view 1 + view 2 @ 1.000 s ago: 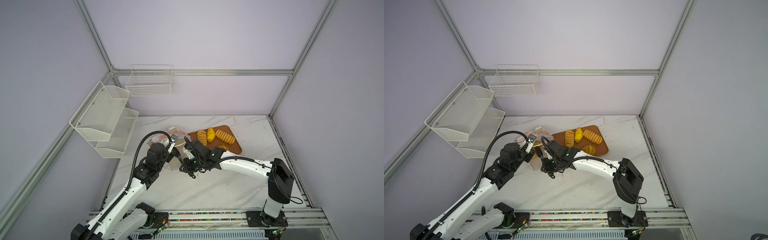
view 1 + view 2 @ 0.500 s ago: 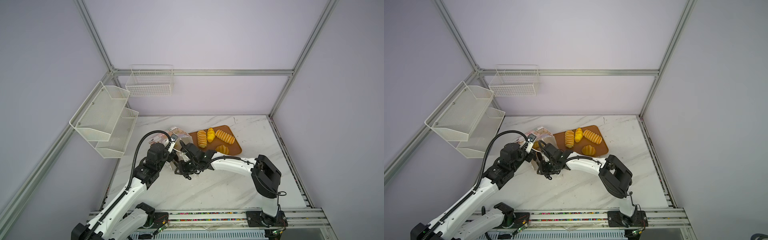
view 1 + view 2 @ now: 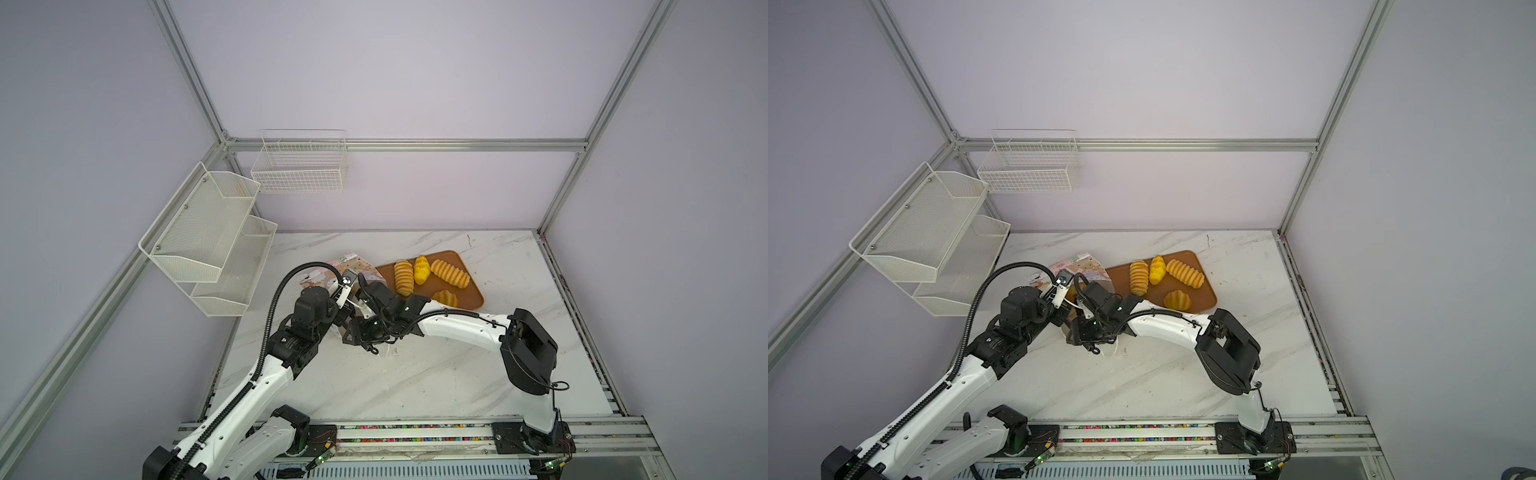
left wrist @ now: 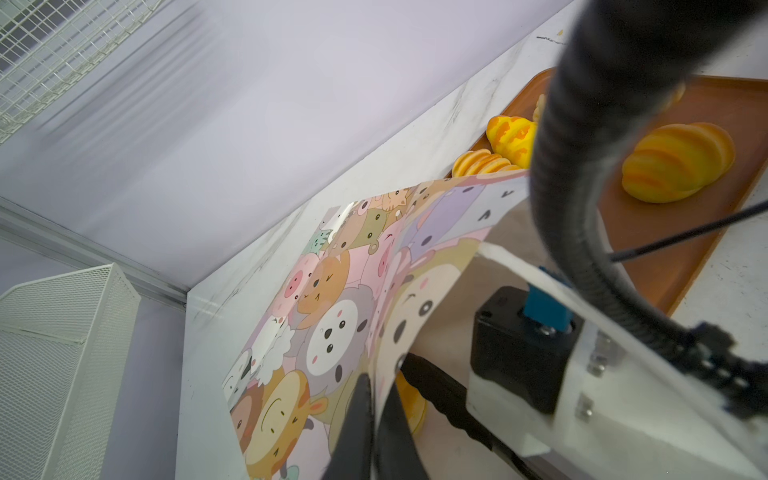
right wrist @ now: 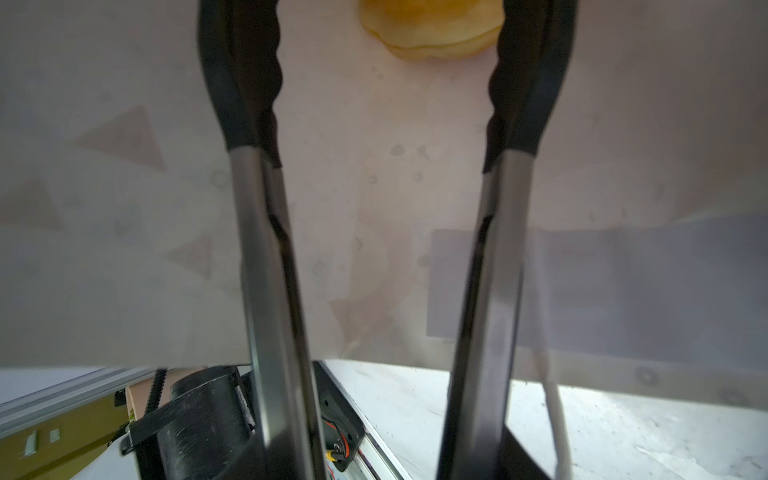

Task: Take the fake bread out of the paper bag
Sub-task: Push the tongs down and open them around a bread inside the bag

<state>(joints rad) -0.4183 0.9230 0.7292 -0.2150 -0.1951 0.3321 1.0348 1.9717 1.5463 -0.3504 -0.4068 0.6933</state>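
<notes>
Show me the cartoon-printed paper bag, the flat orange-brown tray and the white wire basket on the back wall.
Cartoon-printed paper bag (image 4: 328, 332): left wrist view, printed side panel.
Flat orange-brown tray (image 3: 1205, 297): in a top view, bare corner.
White wire basket (image 3: 299, 180): in a top view, front grid.

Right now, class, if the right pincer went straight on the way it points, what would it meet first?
Most likely the yellow fake bread inside the paper bag, lying straight ahead between the open fingers of the right pincer. Depth is unclear, so the bag's paper may touch first.
</notes>
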